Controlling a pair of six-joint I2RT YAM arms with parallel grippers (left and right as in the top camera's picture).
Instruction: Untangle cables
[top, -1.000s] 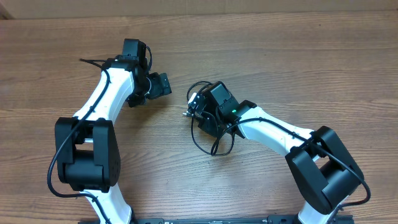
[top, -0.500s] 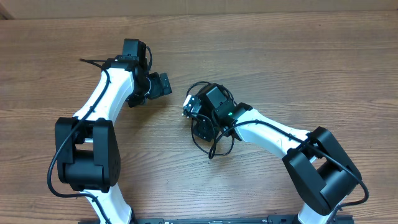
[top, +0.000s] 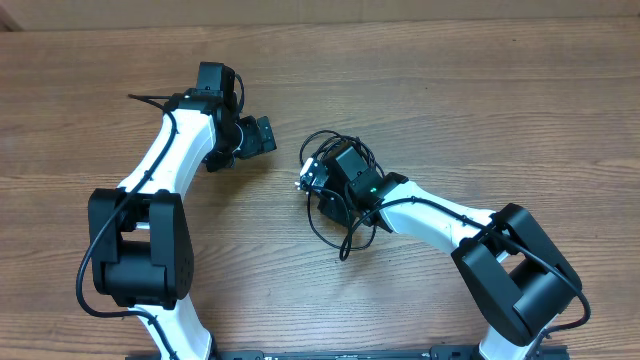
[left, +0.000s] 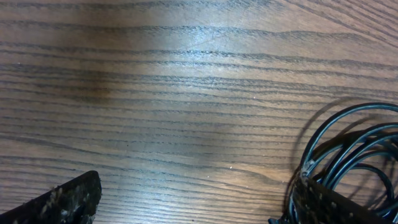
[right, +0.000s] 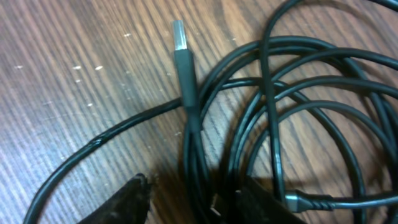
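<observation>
Black looped cables (right: 187, 76), grained wooden table (left: 186, 93)

My left gripper (top: 254, 136) is pointed down, fingers (left: 68, 199) spread wide. Right gripper (top: 322, 188) is pitched down, fingers (right: 132, 200) apart.

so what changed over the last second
The right claw edged lower over the cables, closing a little. The bundle shifted with it: more loops now show beyond the claw, and the trailing loop reaches slightly nearer the robot's base. The left claw stayed put, open.
</observation>
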